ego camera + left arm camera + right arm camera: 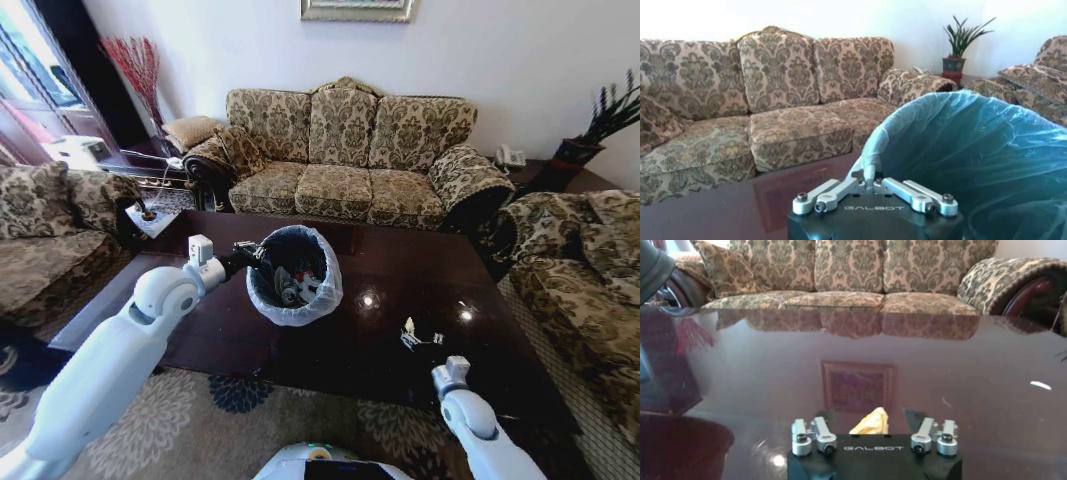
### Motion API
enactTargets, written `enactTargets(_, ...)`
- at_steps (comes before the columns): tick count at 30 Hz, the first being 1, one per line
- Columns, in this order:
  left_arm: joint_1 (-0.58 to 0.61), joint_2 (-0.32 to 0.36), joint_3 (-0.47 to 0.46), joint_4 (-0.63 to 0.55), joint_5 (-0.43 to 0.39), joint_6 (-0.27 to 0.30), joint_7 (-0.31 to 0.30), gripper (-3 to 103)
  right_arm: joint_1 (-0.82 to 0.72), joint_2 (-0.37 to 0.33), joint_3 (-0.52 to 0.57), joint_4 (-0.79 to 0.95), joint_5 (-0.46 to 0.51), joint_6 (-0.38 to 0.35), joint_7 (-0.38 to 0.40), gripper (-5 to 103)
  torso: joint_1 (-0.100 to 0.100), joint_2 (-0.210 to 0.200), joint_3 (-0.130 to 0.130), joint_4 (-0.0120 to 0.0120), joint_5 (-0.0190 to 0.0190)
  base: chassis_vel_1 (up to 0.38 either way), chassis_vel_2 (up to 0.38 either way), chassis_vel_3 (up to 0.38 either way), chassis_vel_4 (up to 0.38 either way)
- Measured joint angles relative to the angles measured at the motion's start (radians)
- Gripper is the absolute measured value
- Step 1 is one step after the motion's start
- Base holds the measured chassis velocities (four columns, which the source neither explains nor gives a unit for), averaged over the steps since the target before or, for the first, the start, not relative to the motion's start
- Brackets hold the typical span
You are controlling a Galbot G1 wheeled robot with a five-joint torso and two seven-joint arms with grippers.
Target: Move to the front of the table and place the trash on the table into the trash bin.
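Down by the near edge of the table, the right gripper sits low over the glossy dark wood. From the head view its tip is mostly lost against the dark surface; what shows clearly is the pale wrist below it and a small whitish scrap between the fingertips. The right wrist view is clearer: the jaws are spread wide, and a crumpled, yellowish-white bit of paper stands between them. Whether either finger touches it, I cannot tell; the fingertips are dark and blend into the tabletop.

Further in, to the robot's left, the trash bin stands on the table itself, its pale plastic liner folded over the rim. Inside lie a few pieces already dropped, something with red and white on it, though the dark interior makes the items hard to separate. The left gripper reaches in from the left and is clenched on the bin's left rim; in the left wrist view its fingers are drawn tight together on a pinched fold of the liner, with the bin's far side cut off by the edge of the view.

Beyond the table, a patterned sofa runs along the wall, with matching seats partly cut off at both sides.
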Motion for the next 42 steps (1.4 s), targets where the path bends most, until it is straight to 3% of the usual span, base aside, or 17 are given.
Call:
enactTargets(2, -0.002, 0.000, 0.000, 0.003, -0.001, -0.002, 0.005, 0, 0.006, -0.001, -0.008, -0.006, -0.001, -0.004, 0.001, 58, 0.000, 0.000, 0.000, 0.0000, -0.0001, 0.000, 0.000, 0.000, 0.000)
enactTargets(4, -0.005, 0.000, 0.000, 0.005, -0.002, -0.003, 0.008, 0, 0.009, -0.001, -0.011, -0.010, -0.002, -0.005, 0.001, 58, 0.000, 0.000, 0.000, 0.0000, 0.0000, 0.000, 0.000, 0.000, 0.000)
enactTargets(7, -0.008, -0.004, 0.003, 0.007, -0.002, -0.004, 0.012, 0, 0.017, -0.001, -0.015, -0.024, -0.003, -0.012, 0.001, 41, 0.000, 0.000, 0.000, 0.0001, 0.0000, 0.000, 0.000, 0.000, 0.000)
enactTargets(9, -0.009, -0.006, 0.005, 0.007, -0.002, -0.005, 0.013, 0, 0.019, -0.001, -0.016, -0.031, -0.003, -0.013, 0.001, 41, 0.000, 0.000, 0.000, 0.0000, 0.0000, 0.000, 0.000, 0.000, 0.000)
enactTargets(11, -0.009, -0.007, 0.008, 0.007, -0.002, -0.006, 0.014, 0, 0.023, -0.001, -0.016, -0.040, -0.003, -0.013, 0.001, 25, 0.000, 0.000, 0.000, 0.0000, 0.0000, 0.000, 0.000, 0.000, 0.000)
enactTargets(19, -0.010, -0.008, 0.010, 0.007, -0.002, -0.007, 0.017, 0, 0.033, 0.007, -0.016, -0.052, -0.004, -0.013, 0.003, 2, 0.000, 0.000, 0.000, 0.0000, -0.0001, 0.000, 0.000, 0.000, 0.000)
enactTargets(29, -0.001, -0.006, 0.001, -0.005, -0.004, -0.008, 0.016, 0, 0.048, 0.016, -0.022, -0.049, -0.006, -0.010, 0.010, 0, 0.000, 0.000, 0.000, 0.0000, 0.0003, 0.000, 0.000, 0.000, 0.000)
enactTargets(36, -0.003, -0.008, 0.003, -0.008, -0.019, 0.004, -0.004, 0, 0.085, -0.025, -0.013, 0.148, 0.072, -0.072, 0.067, 0, 0.000, 0.000, 0.000, 0.0000, 0.0001, 0.000, 0.000, 0.000, 0.000)
enactTargets(38, -0.030, -0.018, 0.008, 0.008, -0.035, 0.050, -0.011, 0, 0.130, -0.047, -0.035, 0.269, 0.124, -0.113, 0.124, 0, 0.000, 0.000, 0.000, 0.0000, 0.0001, 0.000, 0.000, 0.000, 0.000)
enactTargets(42, -0.065, -0.024, 0.025, 0.032, -0.044, 0.083, -0.020, 0, 0.207, -0.079, -0.073, 0.365, 0.181, -0.145, 0.173, 0, 0.000, 0.000, 0.000, -0.0001, -0.0001, 0.000, 0.000, 0.000, 0.000)
